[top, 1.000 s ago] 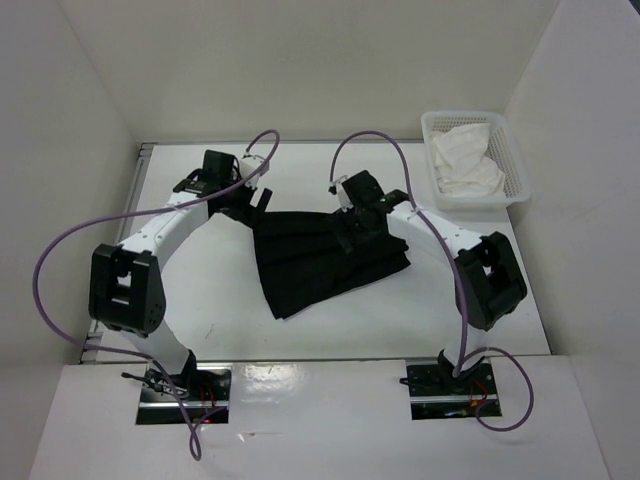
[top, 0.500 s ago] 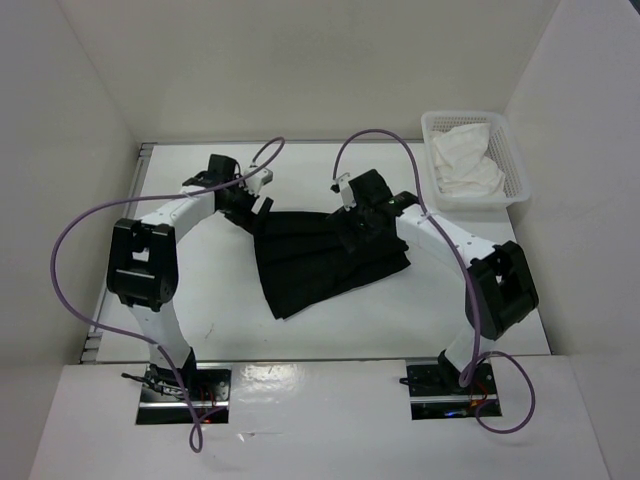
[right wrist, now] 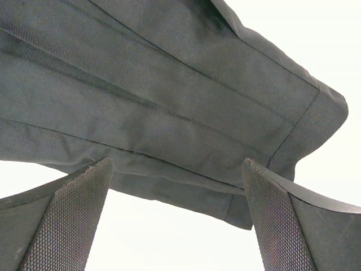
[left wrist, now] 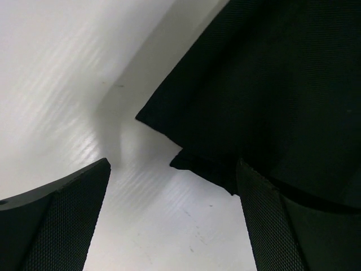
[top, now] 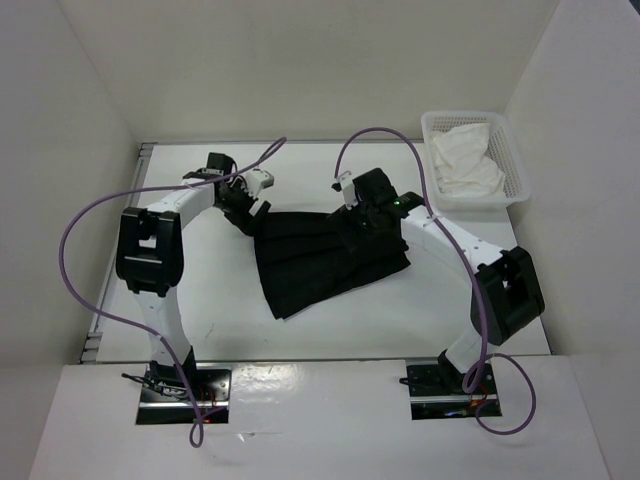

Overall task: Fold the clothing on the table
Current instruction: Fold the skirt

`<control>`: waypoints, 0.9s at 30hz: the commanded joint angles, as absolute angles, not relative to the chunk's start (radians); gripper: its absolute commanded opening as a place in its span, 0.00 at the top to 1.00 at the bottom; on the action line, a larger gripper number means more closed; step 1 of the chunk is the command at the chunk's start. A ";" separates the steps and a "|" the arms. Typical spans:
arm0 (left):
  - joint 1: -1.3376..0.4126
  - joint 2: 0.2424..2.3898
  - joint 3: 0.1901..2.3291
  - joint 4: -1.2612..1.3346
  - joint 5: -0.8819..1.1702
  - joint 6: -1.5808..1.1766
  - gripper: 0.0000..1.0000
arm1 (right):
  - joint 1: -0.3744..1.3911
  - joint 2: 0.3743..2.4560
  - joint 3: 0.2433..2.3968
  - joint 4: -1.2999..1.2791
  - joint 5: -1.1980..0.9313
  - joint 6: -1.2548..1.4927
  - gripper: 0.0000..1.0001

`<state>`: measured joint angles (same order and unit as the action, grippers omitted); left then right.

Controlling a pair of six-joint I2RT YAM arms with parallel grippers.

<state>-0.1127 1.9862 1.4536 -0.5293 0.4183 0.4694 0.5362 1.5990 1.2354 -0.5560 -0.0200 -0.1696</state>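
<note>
The soft, limp garment (top: 310, 270) likely wants pinching at its far corners — left tool (top: 250, 205) at 11 o'clock, right tool (top: 358, 226) at 1 o'clock, both spread.

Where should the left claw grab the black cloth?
Grab the cloth by its far-left corner, coming straight down from above. That corner lies flat on the table, its layered edges poking out between the fingers of the open left claw, so a pinch there should catch them.
</note>
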 commanded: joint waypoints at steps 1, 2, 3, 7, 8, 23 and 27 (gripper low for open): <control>-0.127 1.993 1.474 -0.584 0.505 0.546 0.02 | 0.529 1.560 1.233 -0.512 -0.032 -0.175 0.01; -0.136 1.993 1.474 -0.594 0.517 0.555 0.02 | 0.529 1.560 1.233 -0.512 -0.032 -0.175 0.01; -0.137 1.993 1.474 -0.603 0.517 0.555 0.02 | 0.529 1.560 1.233 -0.512 -0.032 -0.175 0.01; -0.146 2.013 1.474 -0.617 0.529 0.575 0.04 | 0.529 1.560 1.233 -0.512 -0.032 -0.175 0.01; -0.146 2.023 1.474 -0.617 0.538 0.575 0.04 | 0.529 1.560 1.233 -0.512 -0.032 -0.175 0.01; -0.169 2.033 1.465 -0.549 0.538 0.537 0.29 | 0.529 1.551 1.224 -0.512 -0.041 -0.184 0.01; -0.169 2.042 1.456 -0.540 0.538 0.517 0.56 | 0.529 1.551 1.224 -0.503 -0.031 -0.184 0.01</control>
